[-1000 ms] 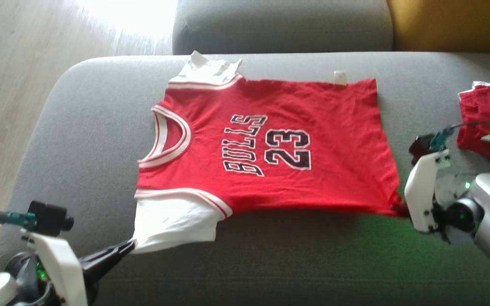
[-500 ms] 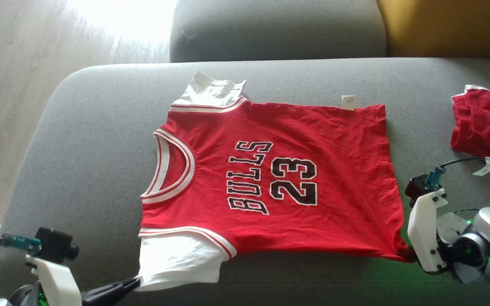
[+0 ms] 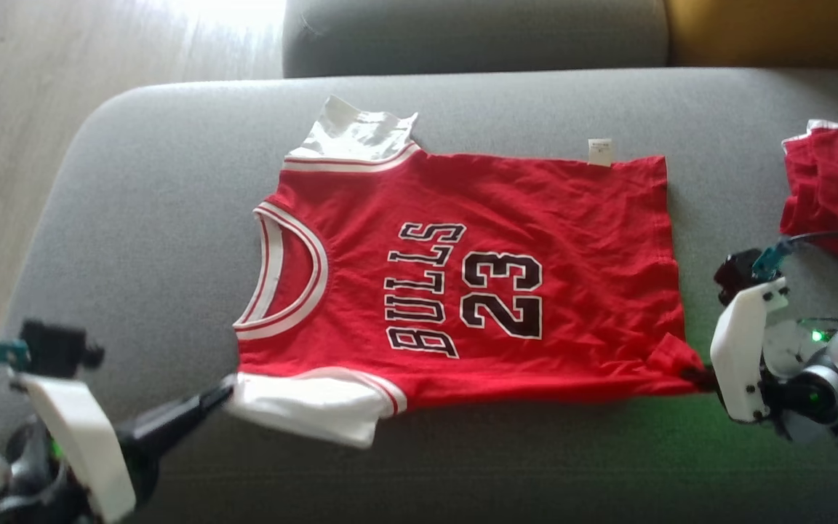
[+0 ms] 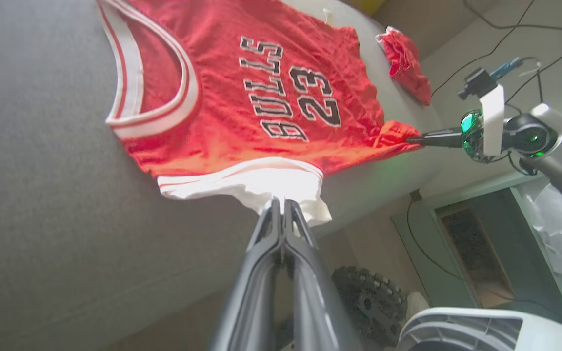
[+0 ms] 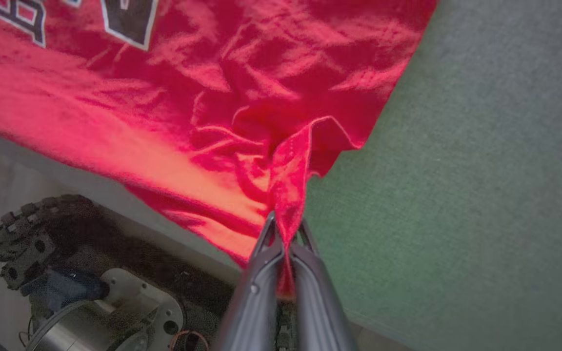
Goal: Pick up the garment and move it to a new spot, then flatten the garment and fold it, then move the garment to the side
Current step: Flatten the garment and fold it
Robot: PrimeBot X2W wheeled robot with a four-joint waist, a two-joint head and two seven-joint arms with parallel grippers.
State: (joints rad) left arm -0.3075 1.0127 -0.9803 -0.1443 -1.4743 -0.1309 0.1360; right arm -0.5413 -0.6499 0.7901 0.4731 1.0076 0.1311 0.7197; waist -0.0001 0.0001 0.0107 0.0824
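The garment [image 3: 463,276] is a red shirt with white sleeves and "BULLS 23" in black, spread over the grey sofa cushion [image 3: 157,218], neck to the left. My left gripper [image 3: 224,393] is shut on the near white sleeve [image 4: 261,183], which is lifted off the cushion. My right gripper [image 3: 695,376] is shut on the near hem corner [image 5: 288,195], the cloth bunched between its fingers. The near edge hangs stretched between both grippers [image 4: 281,207], while the far half still rests on the cushion.
A second red piece of clothing [image 3: 833,189] lies crumpled at the cushion's right end. A grey backrest cushion [image 3: 473,33] and a yellow one [image 3: 775,29] stand behind. Wooden floor [image 3: 19,109] lies to the left. The robot's wheeled base [image 5: 42,253] sits below the sofa's front edge.
The left gripper has raised the near edge; the white sleeve now hangs off the cushion and looks narrower. The head camera has also shifted between frames.
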